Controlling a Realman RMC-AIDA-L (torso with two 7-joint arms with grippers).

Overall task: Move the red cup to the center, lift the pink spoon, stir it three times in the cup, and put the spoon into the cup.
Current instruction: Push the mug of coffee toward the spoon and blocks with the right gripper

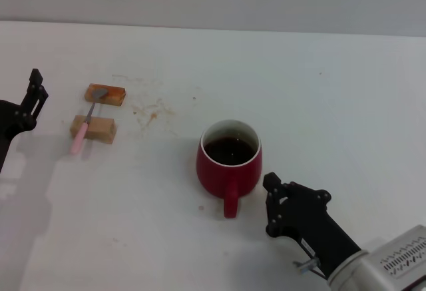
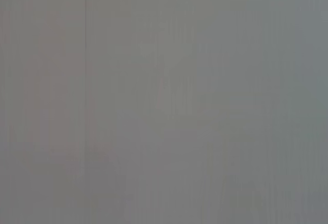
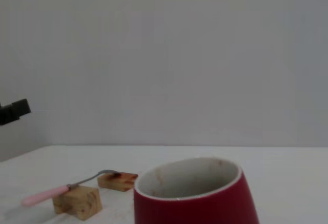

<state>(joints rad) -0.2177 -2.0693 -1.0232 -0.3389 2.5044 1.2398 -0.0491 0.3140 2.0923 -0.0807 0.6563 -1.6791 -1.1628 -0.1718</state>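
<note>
We find the red cup (image 1: 229,161) at the middle of the head view, handle toward the lower edge. The pink spoon (image 1: 86,123) lies at upper left across two tan blocks (image 1: 94,129), long axis running top to bottom, pink handle lowest. Our left gripper (image 1: 33,94) waits just left of it, clearly the nearer; our right gripper (image 1: 274,198) sits lower right beside the cup. We cannot tell either gripper's state.
</note>
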